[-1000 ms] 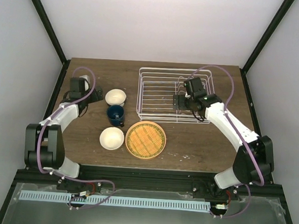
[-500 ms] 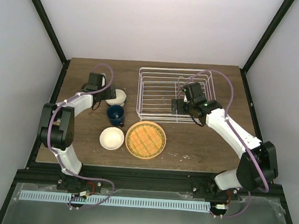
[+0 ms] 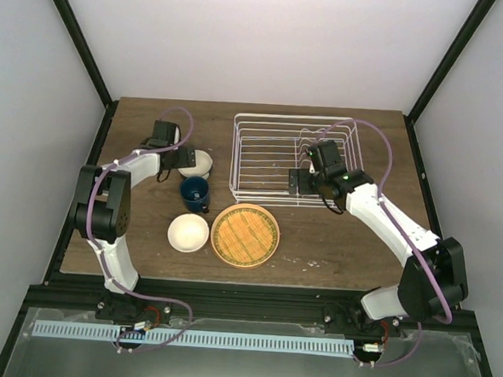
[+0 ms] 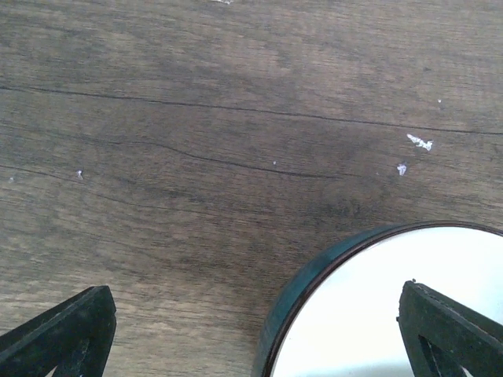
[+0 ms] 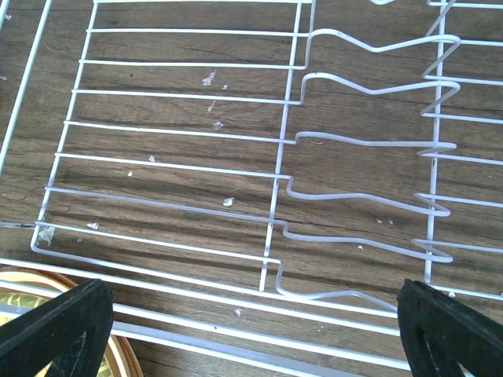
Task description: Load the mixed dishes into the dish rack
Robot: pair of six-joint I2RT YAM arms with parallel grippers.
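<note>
Straddling the rim of the far bowl (image 3: 197,162), left gripper (image 4: 253,334) spread.
A skewed pinch could tip it or knock the cup (image 3: 194,193) just beside; right gripper (image 3: 300,178) hangs spread and empty over the rack (image 3: 273,117), far right.

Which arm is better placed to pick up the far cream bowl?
Left. The left hand, open, sits right beside the far cream bowl; the right hand, also open, hangs over the dish rack.

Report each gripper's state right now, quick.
Left gripper: open, holding nothing, over the far bowl.
Right gripper: open, holding nothing, over the dish rack.
</note>
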